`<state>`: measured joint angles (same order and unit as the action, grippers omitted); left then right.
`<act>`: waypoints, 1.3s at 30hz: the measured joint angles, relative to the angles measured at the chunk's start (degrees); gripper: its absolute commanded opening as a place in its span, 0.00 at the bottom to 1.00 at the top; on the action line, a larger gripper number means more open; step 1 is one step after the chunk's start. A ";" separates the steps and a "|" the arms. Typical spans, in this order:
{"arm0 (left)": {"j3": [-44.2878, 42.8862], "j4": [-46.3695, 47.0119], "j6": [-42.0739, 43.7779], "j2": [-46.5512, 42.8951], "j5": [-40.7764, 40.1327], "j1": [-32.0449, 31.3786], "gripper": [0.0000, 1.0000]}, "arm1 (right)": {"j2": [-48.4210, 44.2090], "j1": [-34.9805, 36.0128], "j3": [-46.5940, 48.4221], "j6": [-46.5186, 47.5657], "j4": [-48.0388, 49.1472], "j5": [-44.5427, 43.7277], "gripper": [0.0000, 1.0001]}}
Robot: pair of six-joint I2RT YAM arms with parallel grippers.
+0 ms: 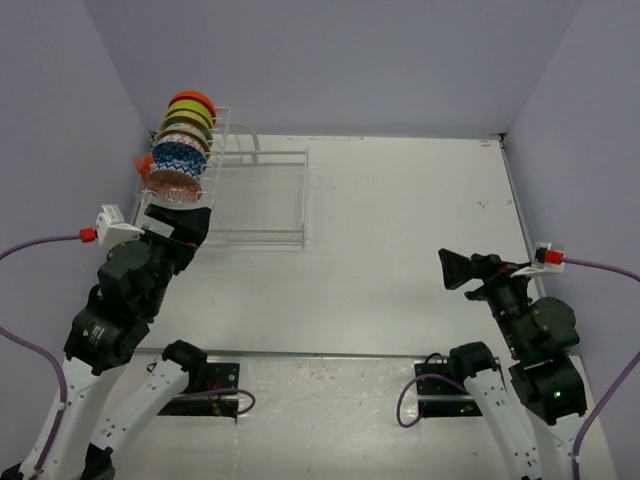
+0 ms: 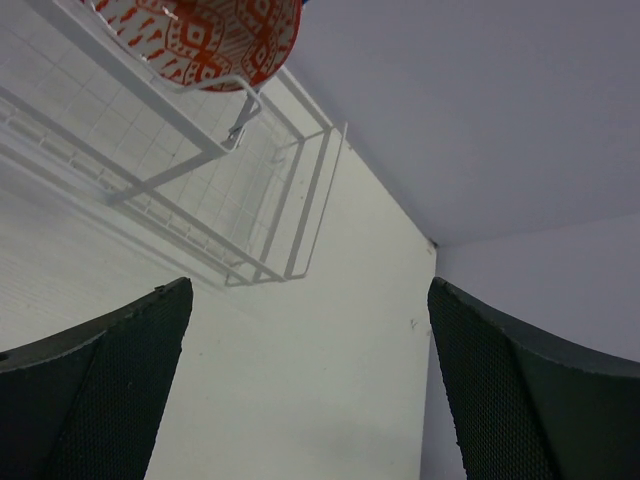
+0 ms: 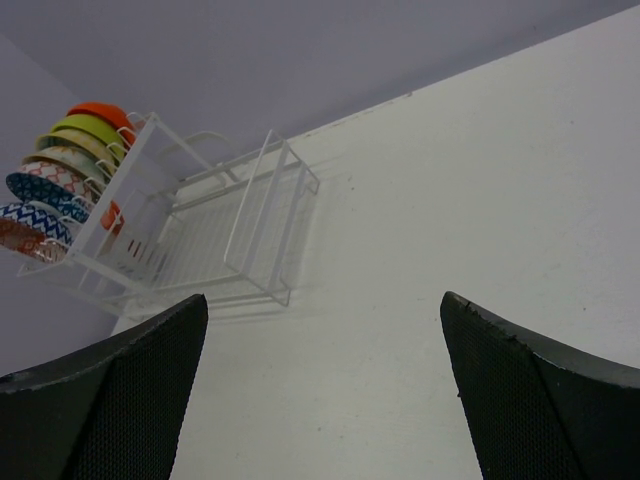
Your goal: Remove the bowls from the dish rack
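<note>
The bowls (image 1: pixel 183 150) stand on edge in the dish rack (image 1: pixel 260 238) (nearest one orange-patterned), left jaws spread wide just beside them, right jaws likewise spread, across the table (image 1: pixel 400 220).

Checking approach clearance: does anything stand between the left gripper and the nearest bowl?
Only the rack, whose end wires cross the red-patterned bowl at its lower edge. Otherwise nothing visible separates the open left gripper from it.

No readable text or labels anywhere in view
</note>
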<state>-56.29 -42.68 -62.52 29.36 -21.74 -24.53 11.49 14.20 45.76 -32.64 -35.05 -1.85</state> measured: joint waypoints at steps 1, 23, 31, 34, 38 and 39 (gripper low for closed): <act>-1.40 0.07 -1.11 1.29 -1.36 0.00 1.00 | 0.00 0.00 0.02 -0.20 0.07 0.00 0.99; -12.35 6.21 -5.29 23.93 -6.97 13.40 0.91 | 0.00 0.00 1.27 -1.05 2.62 0.39 0.99; -12.22 10.86 -2.16 25.68 -4.66 15.28 0.79 | 0.00 -0.02 1.27 -0.74 2.64 0.39 0.99; -11.65 12.92 -1.49 26.34 -4.00 16.59 0.71 | 0.00 0.00 1.27 -0.74 2.73 0.39 0.99; -9.77 14.86 -0.94 27.34 -2.29 19.21 0.63 | 0.00 -0.02 1.27 -0.70 2.97 0.44 0.99; -9.35 15.30 -0.87 27.67 -1.66 19.91 0.63 | 0.00 0.00 1.27 -0.66 2.97 0.46 0.99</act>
<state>-65.65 -27.38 -63.40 57.04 -23.40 -4.62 11.49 14.20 47.03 -33.30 -32.08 -1.39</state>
